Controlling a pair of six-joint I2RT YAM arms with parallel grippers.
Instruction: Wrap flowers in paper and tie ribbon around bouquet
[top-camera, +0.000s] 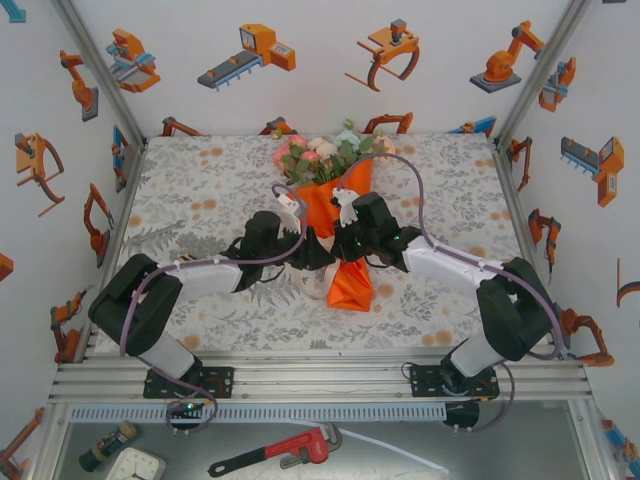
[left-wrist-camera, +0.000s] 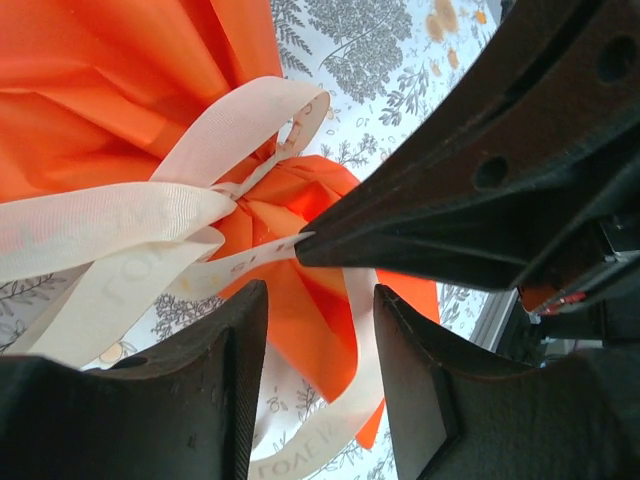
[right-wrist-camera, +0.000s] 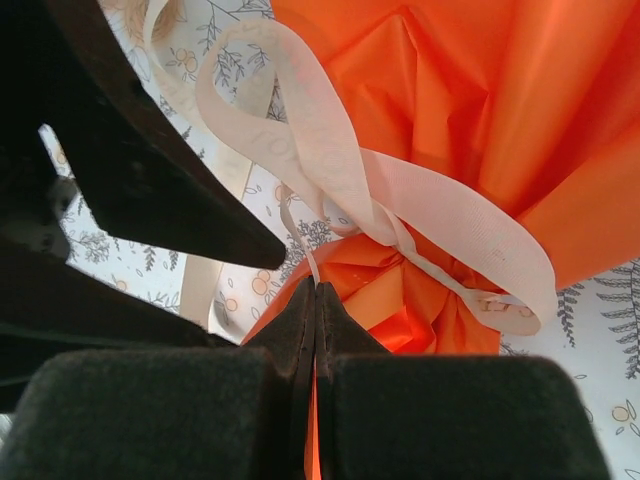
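Where bouquet (top-camera: 322, 203) lies, floral tablecloth (top-camera: 200, 190); robot-stickered white walls (top-camera: 320, 70) surround.

You had bare table (top-camera: 190, 190) toward the left and right edges. At the middle the bouquet (top-camera: 350, 285) blocked the way; the right gripper (right-wrist-camera: 316, 295), pinched on the ribbon (right-wrist-camera: 330, 150), barred the gap between the parted fingers of the left gripper (left-wrist-camera: 315, 310).

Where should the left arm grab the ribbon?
Probably the loose ribbon tail below the knot. It runs flat and free between the open left fingers, so coming straight on and closing across its flat faces should catch it.
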